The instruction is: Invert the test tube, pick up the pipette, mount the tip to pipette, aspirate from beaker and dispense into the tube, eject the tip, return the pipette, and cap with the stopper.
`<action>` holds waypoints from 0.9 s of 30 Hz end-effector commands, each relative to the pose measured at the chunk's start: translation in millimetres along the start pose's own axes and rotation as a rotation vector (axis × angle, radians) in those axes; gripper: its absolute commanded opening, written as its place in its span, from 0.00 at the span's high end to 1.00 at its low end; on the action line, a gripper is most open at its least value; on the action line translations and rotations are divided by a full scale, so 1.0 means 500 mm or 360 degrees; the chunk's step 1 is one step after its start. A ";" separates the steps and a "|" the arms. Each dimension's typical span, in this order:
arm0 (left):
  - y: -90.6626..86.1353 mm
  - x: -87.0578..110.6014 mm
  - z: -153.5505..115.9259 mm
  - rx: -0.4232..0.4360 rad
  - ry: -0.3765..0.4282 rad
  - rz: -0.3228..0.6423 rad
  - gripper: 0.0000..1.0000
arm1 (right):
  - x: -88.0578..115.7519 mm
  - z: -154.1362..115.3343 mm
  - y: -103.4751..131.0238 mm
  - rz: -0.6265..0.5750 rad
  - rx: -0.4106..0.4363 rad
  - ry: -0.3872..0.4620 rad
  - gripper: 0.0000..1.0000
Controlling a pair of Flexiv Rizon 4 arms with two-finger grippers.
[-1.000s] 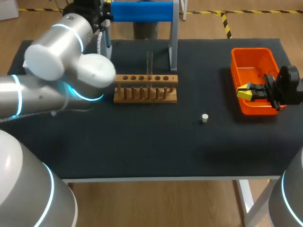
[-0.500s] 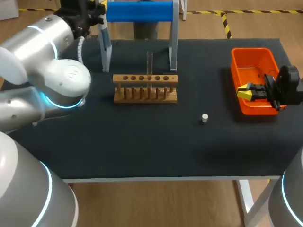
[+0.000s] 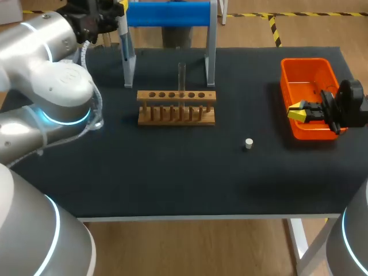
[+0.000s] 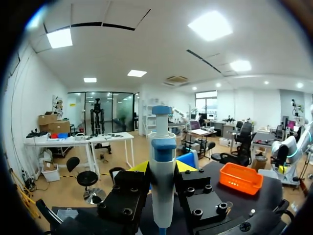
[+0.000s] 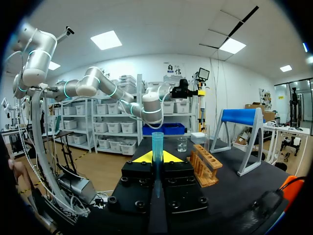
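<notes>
So the wooden rack (image 3: 176,107) sits mid-surface (image 3: 172,172) with the test tube (image 3: 181,73) standing upright in one of its holes, open end up as far as I can tell. The left pincer (image 4: 163,169) is up behind the rack and off to its left, by the left leg of the blue stand (image 3: 169,14). It's clamped on the white-and-blue pipette (image 4: 162,142), one finger on each side of the body, with the plunger end poking out past the yellow tips.

The right pincer (image 5: 157,157) is well off to the rack's right, hanging over the orange bin (image 3: 310,80). It's closed narrow on a clear blue tip (image 5: 157,143) that sticks straight out between its fingers.

The little white stopper (image 3: 248,143) lies loose on the surface, in front of the rack and to its right, touching nothing. From the right wrist view the beaker (image 5: 182,143) shows on the far side of the rack.
</notes>
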State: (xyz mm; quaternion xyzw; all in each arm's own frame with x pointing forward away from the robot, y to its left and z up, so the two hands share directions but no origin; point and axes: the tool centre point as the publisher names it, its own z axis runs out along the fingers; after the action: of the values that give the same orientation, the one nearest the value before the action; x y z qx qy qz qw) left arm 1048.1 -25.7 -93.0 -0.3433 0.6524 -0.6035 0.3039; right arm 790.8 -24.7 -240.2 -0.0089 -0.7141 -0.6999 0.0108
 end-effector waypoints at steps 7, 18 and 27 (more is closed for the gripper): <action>0.001 0.001 -0.012 0.0019 0.0195 0.0019 1.00 | 0.001 0.000 0.000 -0.0001 0.0002 0.0000 1.00; -0.012 0.090 -0.081 0.0010 0.0416 0.0046 1.00 | 0.001 0.000 0.000 -0.0001 0.0002 0.0000 1.00; -0.039 0.188 -0.108 0.0014 0.0525 0.0030 1.00 | 0.001 0.000 0.000 -0.0001 0.0002 0.0000 1.00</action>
State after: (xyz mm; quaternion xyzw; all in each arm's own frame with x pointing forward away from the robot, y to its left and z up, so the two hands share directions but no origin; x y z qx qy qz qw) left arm 962.3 -73.1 -74.3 -0.2320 0.6933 -0.6521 0.2005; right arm 790.8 -24.6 -240.2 -0.0089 -0.7141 -0.6999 0.0108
